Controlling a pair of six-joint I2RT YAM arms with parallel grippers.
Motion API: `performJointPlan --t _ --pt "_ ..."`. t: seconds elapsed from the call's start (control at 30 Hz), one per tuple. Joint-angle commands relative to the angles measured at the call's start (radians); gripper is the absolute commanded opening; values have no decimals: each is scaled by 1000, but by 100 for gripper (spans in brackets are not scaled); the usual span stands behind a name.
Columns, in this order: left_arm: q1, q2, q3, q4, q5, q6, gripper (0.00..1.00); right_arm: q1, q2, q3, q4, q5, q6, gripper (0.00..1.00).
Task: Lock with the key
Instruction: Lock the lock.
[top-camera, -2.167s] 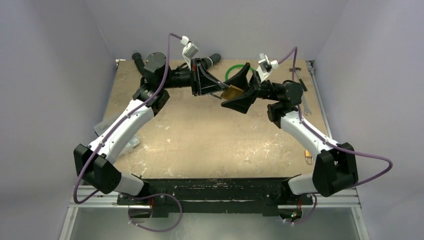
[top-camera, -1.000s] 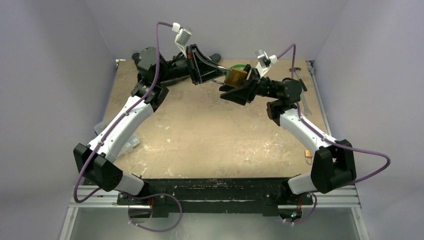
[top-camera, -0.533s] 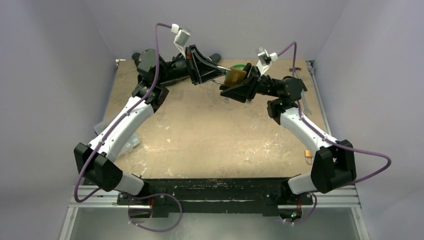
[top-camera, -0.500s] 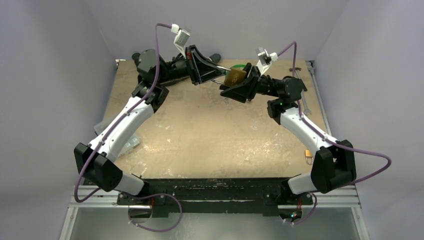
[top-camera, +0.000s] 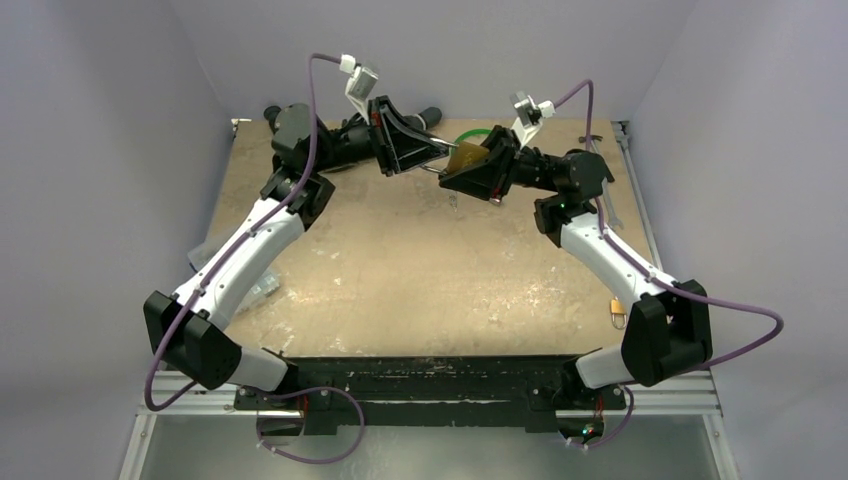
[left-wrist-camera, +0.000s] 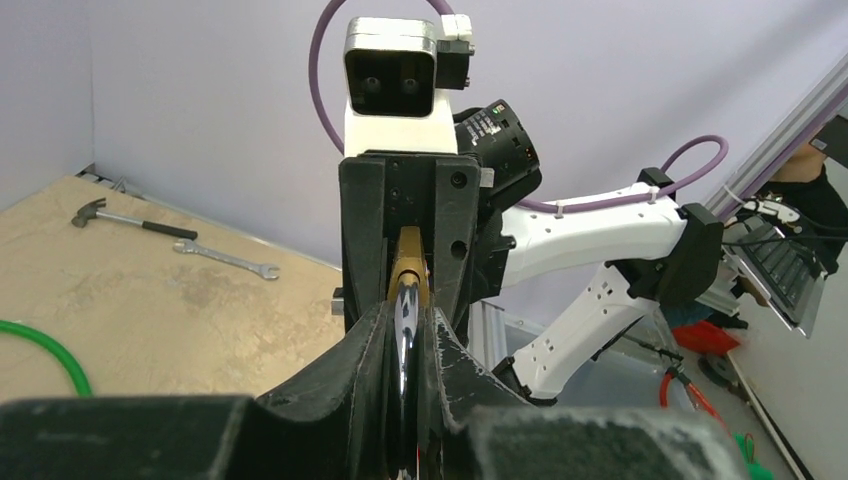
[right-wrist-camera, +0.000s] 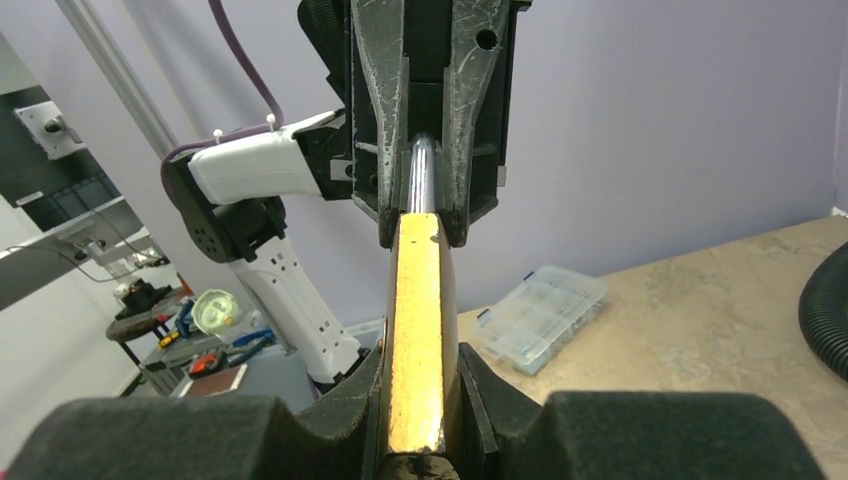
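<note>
Lock (top-camera: 466, 157) is off the table (top-camera: 420, 290), in the air over the far middle, between the two arms.

Left gripper (left-wrist-camera: 405, 325): nearly shut, pinching the silver shackle (right-wrist-camera: 422, 180).

Right gripper (right-wrist-camera: 418, 365): fingers drawn in against both brass faces of the body. The grip looks made.

Change: a second ago the right jaws stood wide around the body; they have since narrowed onto it. Both grippers and the lock have also drifted toward the far wall. The left grip is unchanged.

Meaning: body and shackle are now each held by a separate arm and lie in line, so pressing them together to seat the shackle looks possible. I cannot tell whether the shackle is already home, because the fingers hide its foot.

Key: not made out in any view. The bottom of the body sits deep between the right fingers. I judge the key step not yet begun. With both grippers occupied, one would have to let go first.
</note>
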Motion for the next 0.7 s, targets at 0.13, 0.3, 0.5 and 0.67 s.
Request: performJointPlan --t 0.13,0.3,0.5,0.67 --pt "38 -44 72 -329 118 333 40 10 -37 37 36 -7 3 0" --pt "67 -64 120 -611 167 544 57 10 -61 1 -30 -24 -61 0" --pt "69 -75 147 -762 184 691 57 11 -83 -16 -208 -54 -209 0" --pt "69 -65 151 -787 151 697 46 18 -106 -7 -325 -62 -325 0"
